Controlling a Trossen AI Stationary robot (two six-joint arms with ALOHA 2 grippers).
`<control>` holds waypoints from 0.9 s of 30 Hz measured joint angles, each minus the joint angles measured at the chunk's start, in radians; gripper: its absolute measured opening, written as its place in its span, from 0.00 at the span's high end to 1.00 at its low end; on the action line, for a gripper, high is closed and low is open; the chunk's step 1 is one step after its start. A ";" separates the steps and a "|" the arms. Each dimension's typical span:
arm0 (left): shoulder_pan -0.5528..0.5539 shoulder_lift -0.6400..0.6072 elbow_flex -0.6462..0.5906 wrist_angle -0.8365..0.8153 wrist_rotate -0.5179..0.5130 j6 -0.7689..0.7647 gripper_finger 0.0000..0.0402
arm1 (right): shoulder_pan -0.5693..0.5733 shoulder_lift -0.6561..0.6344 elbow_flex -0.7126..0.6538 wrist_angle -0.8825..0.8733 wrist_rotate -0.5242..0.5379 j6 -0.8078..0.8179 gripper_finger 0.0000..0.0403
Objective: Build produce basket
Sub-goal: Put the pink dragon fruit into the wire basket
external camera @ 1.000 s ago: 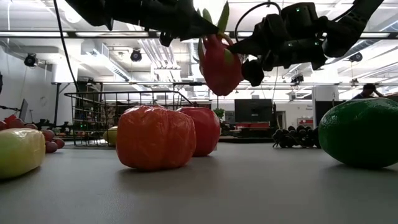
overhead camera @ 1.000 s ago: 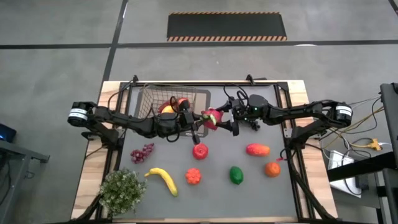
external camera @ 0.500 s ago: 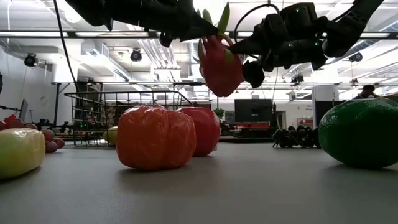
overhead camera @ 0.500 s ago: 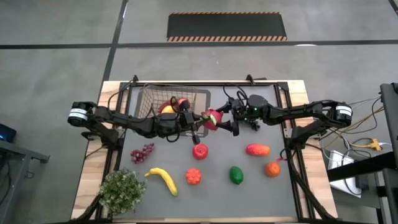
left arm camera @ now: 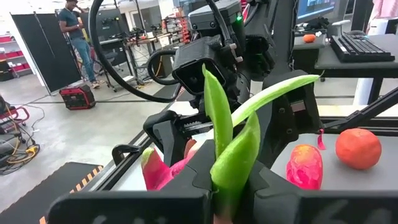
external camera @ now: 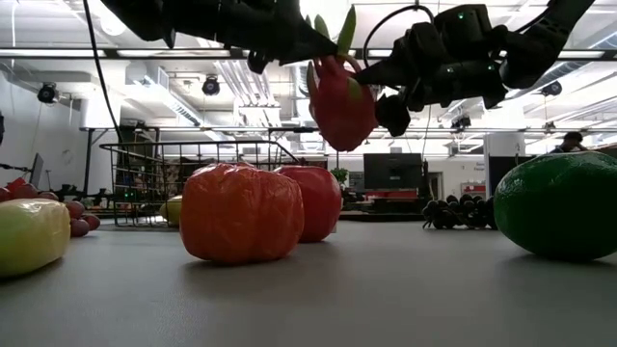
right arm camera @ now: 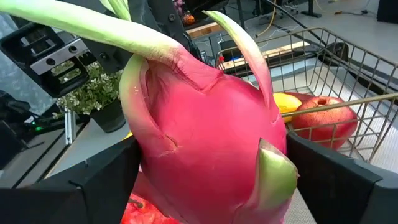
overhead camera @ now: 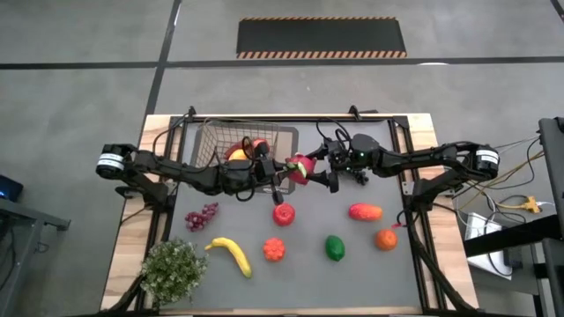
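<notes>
Floor: grey concrete (overhead camera: 79,106), hazard-striped dark mat (overhead camera: 322,38) upper centre | ceiling: strip lights (external camera: 174,53) | back: monitor (external camera: 391,171) | far right: person (external camera: 571,142)

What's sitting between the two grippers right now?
The pink dragon fruit, shown in the high view: the left gripper is shut on its green leaves, and the right gripper flanks its body, jaws wide.

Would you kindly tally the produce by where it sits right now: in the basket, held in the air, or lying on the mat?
In the basket: 3, a red apple, a yellow-orange fruit and a dark red fruit
Held in the air: 1, the dragon fruit
On the mat: 8 (two bunches of grapes, banana, tomato, orange-red pepper, green pepper, mango, orange)
Total: 12
</notes>
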 joint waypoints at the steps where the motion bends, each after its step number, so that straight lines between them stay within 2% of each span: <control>1: 0.000 0.000 0.000 -0.001 0.000 0.000 1.00 | 0.000 0.000 0.000 -0.001 0.000 0.001 0.06; 7: 0.000 0.001 0.000 -0.010 -0.020 0.005 1.00 | -0.002 -0.012 0.001 -0.002 0.000 0.021 0.02; 11: 0.000 -0.018 0.000 -0.043 -0.092 0.019 1.00 | -0.007 -0.050 0.001 -0.003 0.002 0.043 0.02; 15: 0.000 -0.112 0.000 -0.141 -0.198 0.054 1.00 | -0.029 -0.120 0.001 -0.036 -0.001 0.081 0.02; 17: 0.000 -0.180 0.000 -0.241 -0.280 0.075 1.00 | -0.044 -0.163 0.001 -0.088 0.001 0.075 0.02; 22: 0.000 -0.332 0.000 -0.494 -0.617 0.067 1.00 | -0.073 -0.259 0.001 -0.199 0.001 0.062 0.02; 25: 0.005 -0.405 -0.001 -0.621 -0.776 -0.013 1.00 | -0.075 -0.288 0.001 -0.234 0.001 0.060 0.02; 27: 0.013 -0.437 -0.013 -0.727 -0.849 -0.142 1.00 | -0.075 -0.293 0.001 -0.238 0.001 0.053 0.02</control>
